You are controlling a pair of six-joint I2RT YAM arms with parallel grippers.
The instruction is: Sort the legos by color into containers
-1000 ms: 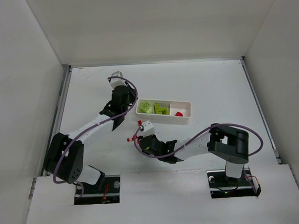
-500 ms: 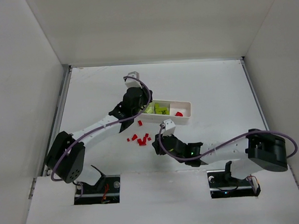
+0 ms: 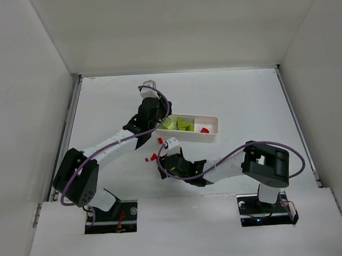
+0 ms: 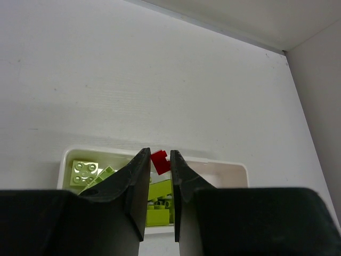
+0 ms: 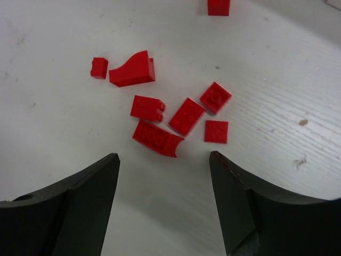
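My left gripper [image 4: 159,160] is shut on a small red lego [image 4: 159,161], held above the white tray of containers [image 4: 238,168]. Lime-green legos [image 4: 84,172] lie in the tray's left and middle compartments. From above, the left gripper [image 3: 153,120] sits at the tray's [image 3: 215,133] left end, where green legos [image 3: 176,123] show; one red piece [image 3: 204,129] lies in the right compartment. My right gripper [image 5: 164,160] is open and empty, just short of several loose red legos [image 5: 157,137] on the table. In the top view the right gripper [image 3: 165,162] covers most of that pile [image 3: 153,157].
A single red lego [image 3: 159,141] lies on the table between the tray and the pile; it also shows at the top of the right wrist view [image 5: 218,6]. White walls enclose the table on three sides.
The right gripper swung off to the right, came back over the red pile, and its jaws opened wide. The left gripper, still shut on the red lego, moved right toward the tray.
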